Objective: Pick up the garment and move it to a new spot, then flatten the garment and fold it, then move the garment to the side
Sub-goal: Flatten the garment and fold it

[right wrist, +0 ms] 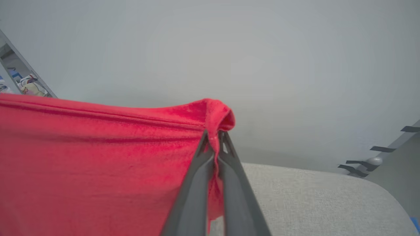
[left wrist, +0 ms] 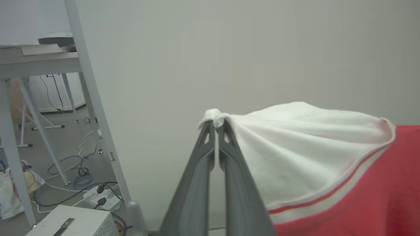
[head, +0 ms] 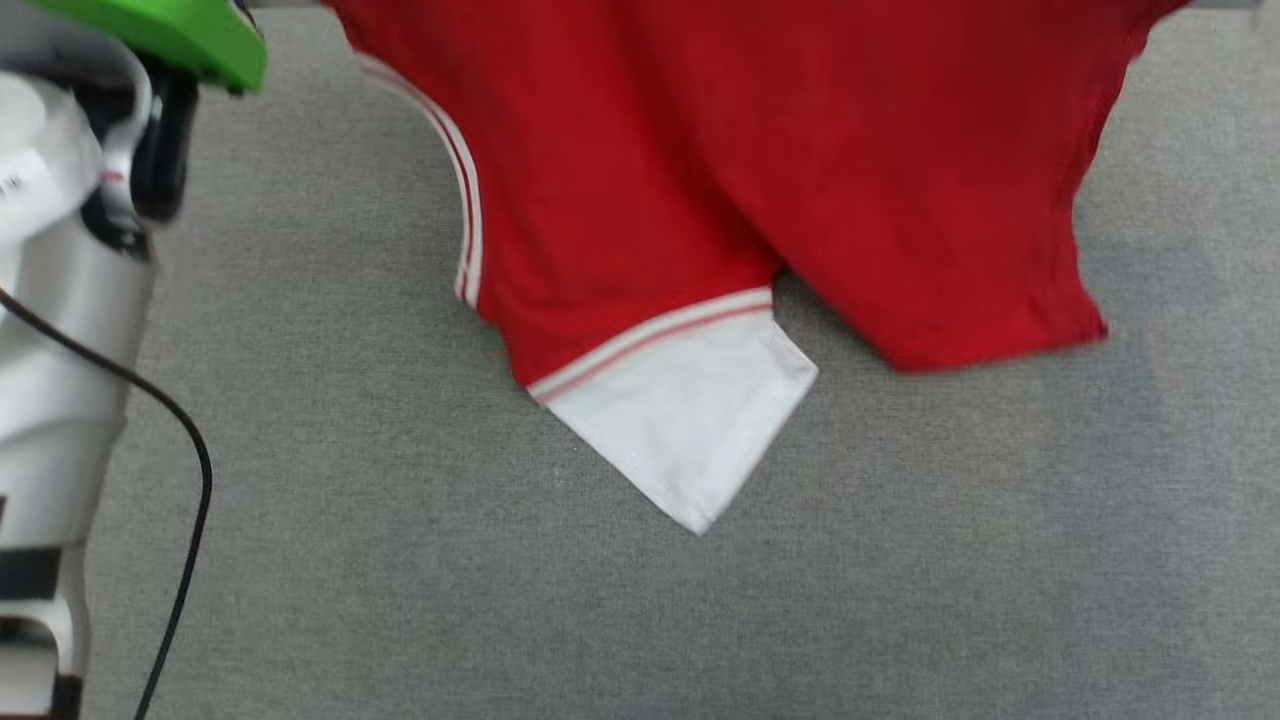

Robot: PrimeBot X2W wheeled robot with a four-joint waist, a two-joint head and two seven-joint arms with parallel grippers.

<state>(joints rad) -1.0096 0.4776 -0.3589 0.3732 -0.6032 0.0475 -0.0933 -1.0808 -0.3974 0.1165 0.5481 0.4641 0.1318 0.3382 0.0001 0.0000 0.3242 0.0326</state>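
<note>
One red garment (head: 760, 180), white sleeve (head: 690, 420), striped trim (head: 650, 340)

Head looks down, wrists look out.
Head view sits close above the garment (head: 760, 180); both wrist views face a wall (left wrist: 262, 49), the same garment close up.

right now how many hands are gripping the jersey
2: the left hand pinches the jersey by a white sleeve; the right hand pinches its red edge.
</note>
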